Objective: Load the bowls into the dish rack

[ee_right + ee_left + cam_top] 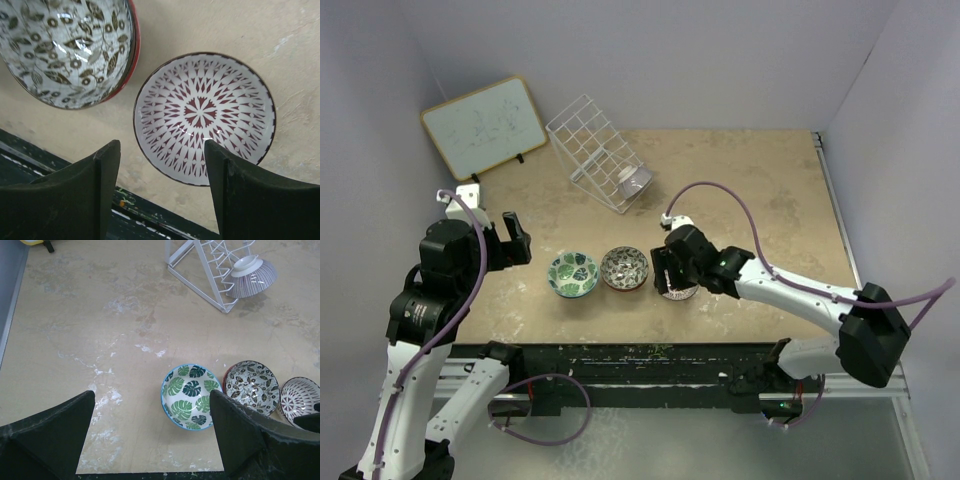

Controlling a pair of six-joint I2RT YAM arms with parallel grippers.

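Three bowls sit in a row near the table's front edge: a green leaf bowl, a grey-brown leaf bowl and a dark red patterned bowl. The white wire dish rack stands at the back with one striped bowl in its lower end. My right gripper is open just above the red patterned bowl, its near rim between the fingers. My left gripper is open and empty, left of the green leaf bowl. The left wrist view also shows the rack and the striped bowl.
A wood-framed whiteboard leans at the back left, beside the rack. The table's black front rail runs just below the bowls. Grey walls close in the left, back and right sides.
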